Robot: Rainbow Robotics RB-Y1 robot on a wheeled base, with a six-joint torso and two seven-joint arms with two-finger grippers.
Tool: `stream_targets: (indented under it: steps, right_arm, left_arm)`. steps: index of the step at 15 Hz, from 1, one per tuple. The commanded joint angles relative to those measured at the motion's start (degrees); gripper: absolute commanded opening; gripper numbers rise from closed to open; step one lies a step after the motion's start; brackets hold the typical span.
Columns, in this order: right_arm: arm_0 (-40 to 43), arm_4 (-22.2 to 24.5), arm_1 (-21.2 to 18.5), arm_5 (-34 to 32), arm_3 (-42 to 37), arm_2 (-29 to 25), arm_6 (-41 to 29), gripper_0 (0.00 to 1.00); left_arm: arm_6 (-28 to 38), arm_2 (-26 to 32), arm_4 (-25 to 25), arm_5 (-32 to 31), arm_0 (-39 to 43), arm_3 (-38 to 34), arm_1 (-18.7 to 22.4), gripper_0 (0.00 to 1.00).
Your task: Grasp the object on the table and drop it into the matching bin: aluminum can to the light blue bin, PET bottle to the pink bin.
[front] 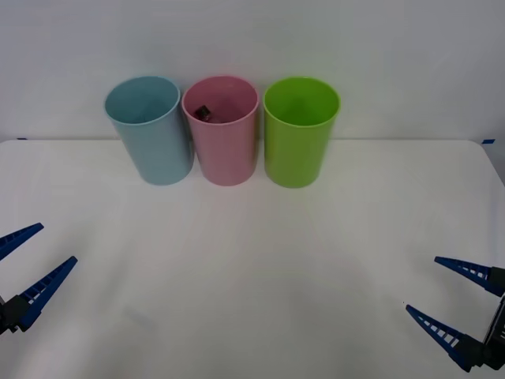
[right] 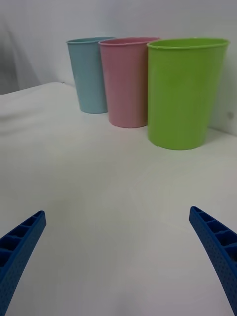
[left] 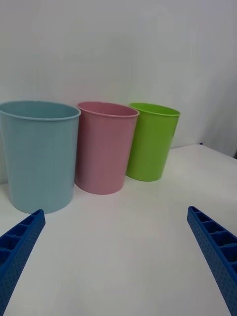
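Left gripper (front: 24,272): high over the near left corner of the table (front: 252,268), blue ribbed fingers spread wide, nothing between them.
Right gripper (front: 446,296): well above the near right corner, fingers likewise spread apart and holding nothing.
PET bottle (front: 202,112): inside the pink bin (front: 222,146), well ahead of both grippers; a small dark shape with a glint of clear plastic shows just below the rim on the bin's left inner side (how it lies in there cannot be made out).
Light blue bin (front: 154,134): far ahead of the left gripper and a little to its right, upright, just beside the pink bin.
Pink bin, from the wrists: middle of the row, ahead of each gripper (left: 104,148) (right: 127,81).
Lime green bin (front: 298,134): far ahead of the right gripper and to its left, upright, the closest of the three to that gripper (right: 183,94).
Table between the grippers: bare white surface.
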Motion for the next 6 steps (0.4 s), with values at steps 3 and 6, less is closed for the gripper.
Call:
stream_targets:
  steps: [3, 6]
  right_arm:
    - [-0.68, 1.14, 0.01, -3.05, 3.97, -0.33, 1.10, 1.00]
    - [-0.68, 1.14, 0.01, -3.05, 3.97, -0.33, 1.10, 1.00]
  left_arm:
    - [0.00, 0.00, 0.00, 0.00, 0.00, 0.00, 0.00, 1.00]
    - [0.00, 0.00, 0.00, 0.00, 0.00, 0.00, 0.00, 1.00]
